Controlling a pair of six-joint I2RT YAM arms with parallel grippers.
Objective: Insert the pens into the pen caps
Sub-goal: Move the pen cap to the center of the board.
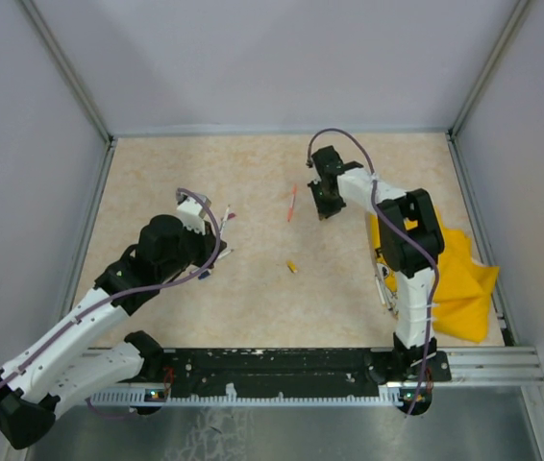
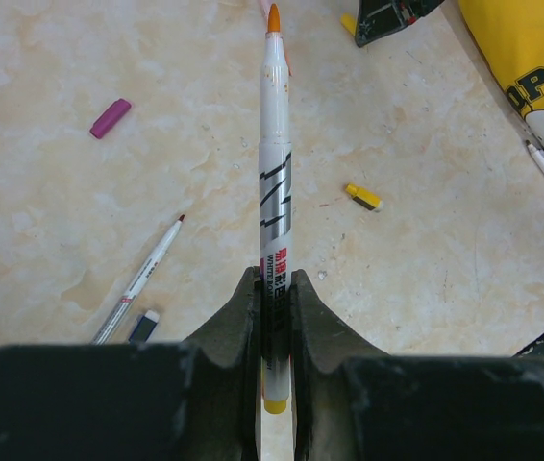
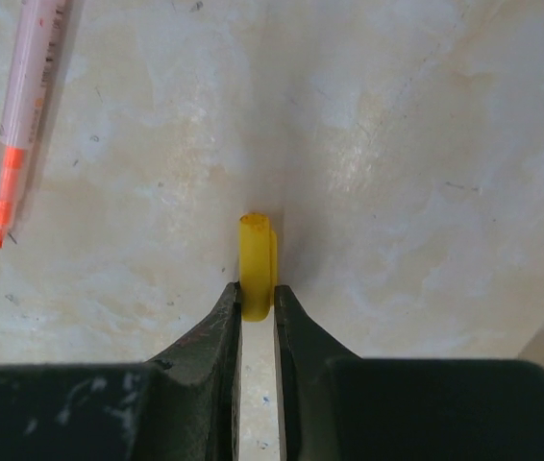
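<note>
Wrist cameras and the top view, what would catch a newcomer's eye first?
Most striking is the white pen with an orange tip, clamped in the left gripper and pointing straight out over the table. The right gripper pinches a small yellow cap, with an orange-pink pen lying off to its upper left in that view. A bright yellow cloth lies at the table's right edge.

On bench (image 1: 253,173), left end effector (image 2: 274,283) left of centre, pen (image 2: 274,192) clamped between its fingers, jutting forward. Toward rear right, right end effector (image 3: 257,293), cap (image 3: 257,259) pinched between its tips. Just left of it, loose pen (image 1: 292,204); nearer, mid-bench, stray cap (image 1: 292,266). At right edge, cloth (image 1: 459,279), spare pens (image 1: 383,283) along its left side. Left of clamped pen, second loose pen (image 2: 147,274), end cap (image 2: 143,325) beside its near end.
</note>
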